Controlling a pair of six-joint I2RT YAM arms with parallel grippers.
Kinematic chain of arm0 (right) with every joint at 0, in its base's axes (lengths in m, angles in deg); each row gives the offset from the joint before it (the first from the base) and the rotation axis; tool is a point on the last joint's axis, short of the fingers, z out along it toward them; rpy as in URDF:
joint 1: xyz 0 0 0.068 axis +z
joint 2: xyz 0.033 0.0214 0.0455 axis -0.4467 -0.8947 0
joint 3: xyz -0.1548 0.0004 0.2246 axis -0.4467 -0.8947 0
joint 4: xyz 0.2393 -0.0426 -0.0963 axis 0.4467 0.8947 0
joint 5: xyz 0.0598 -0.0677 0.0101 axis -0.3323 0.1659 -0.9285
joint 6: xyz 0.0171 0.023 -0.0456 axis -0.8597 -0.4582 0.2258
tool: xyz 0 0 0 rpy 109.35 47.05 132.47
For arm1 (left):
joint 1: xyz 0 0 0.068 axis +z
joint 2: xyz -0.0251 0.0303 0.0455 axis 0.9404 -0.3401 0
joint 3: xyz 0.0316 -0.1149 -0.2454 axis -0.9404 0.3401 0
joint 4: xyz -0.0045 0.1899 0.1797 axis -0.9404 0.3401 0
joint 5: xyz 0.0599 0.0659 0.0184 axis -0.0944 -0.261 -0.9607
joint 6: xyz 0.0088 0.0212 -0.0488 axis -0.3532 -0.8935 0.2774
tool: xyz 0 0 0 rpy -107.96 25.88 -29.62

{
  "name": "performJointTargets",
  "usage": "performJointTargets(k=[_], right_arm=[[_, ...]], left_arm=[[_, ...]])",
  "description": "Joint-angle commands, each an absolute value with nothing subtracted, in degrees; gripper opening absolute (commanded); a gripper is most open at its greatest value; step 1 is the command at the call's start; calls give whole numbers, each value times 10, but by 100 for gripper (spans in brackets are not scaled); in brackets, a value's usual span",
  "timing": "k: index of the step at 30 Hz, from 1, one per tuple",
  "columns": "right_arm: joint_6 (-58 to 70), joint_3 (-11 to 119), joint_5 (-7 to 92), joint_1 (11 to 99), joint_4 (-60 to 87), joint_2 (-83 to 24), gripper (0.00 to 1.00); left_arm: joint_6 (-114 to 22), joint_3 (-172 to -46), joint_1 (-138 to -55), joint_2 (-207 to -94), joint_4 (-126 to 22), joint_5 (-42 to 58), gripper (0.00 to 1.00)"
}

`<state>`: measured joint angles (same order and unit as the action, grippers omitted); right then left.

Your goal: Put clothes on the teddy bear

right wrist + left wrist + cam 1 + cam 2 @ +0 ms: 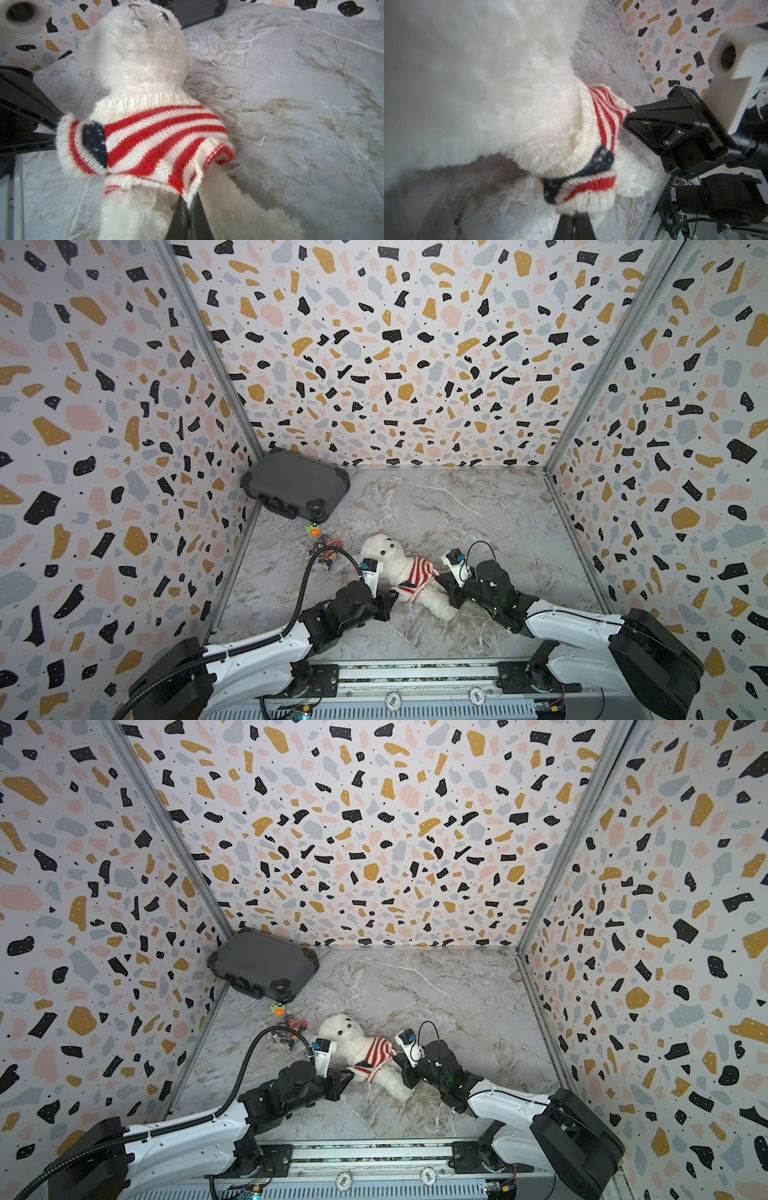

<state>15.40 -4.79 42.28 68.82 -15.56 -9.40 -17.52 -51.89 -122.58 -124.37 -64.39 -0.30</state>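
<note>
Jaws clamped on sweater [415,572]; teddy bear [384,551] diagonal, head far-left, probably supine.

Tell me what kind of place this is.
Probably a robot test booth, not a home: patterned walls box in a marble-look table, a left arm and right arm sit on a front rail, with a bear as prop.

Both top views are bright and evenly lit, shadows soft, walls [104,406] stretched by wide-angle distortion. In the left wrist view the near fur of the teddy bear [488,93] is washed out and blurred; the right wrist view is sharper.
</note>
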Motion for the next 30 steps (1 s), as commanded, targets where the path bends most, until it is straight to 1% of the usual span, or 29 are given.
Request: performJointTargets(k=[1,6,12,17,20,24,28,30], right_arm=[[148,-54,491,665,-141,-79,0],[144,-62,459,640,-149,-72,0],[149,-64,456,637,-145,-66,0],[154,-66,453,643,-146,-64,0],[159,-61,468,673,-146,-69,0],[154,-57,466,689,-154,-88,0],[153,-52,461,696,-158,-99,0],[151,-50,460,701,-161,-104,0]], left_arm=[[-226,-509,-1221,-1247,-575,15,0],[-259,-508,-1221,-1242,-566,33,0],[-283,-500,-1221,-1255,-591,45,0],[-281,-527,-1212,-1309,-562,-10,0],[-245,-520,-1212,-1322,-609,-16,1],[-185,-483,-1213,-1314,-728,4,19],[-148,-452,-1227,-1289,-776,-14,38],[-132,-442,-1241,-1278,-792,-29,42]])
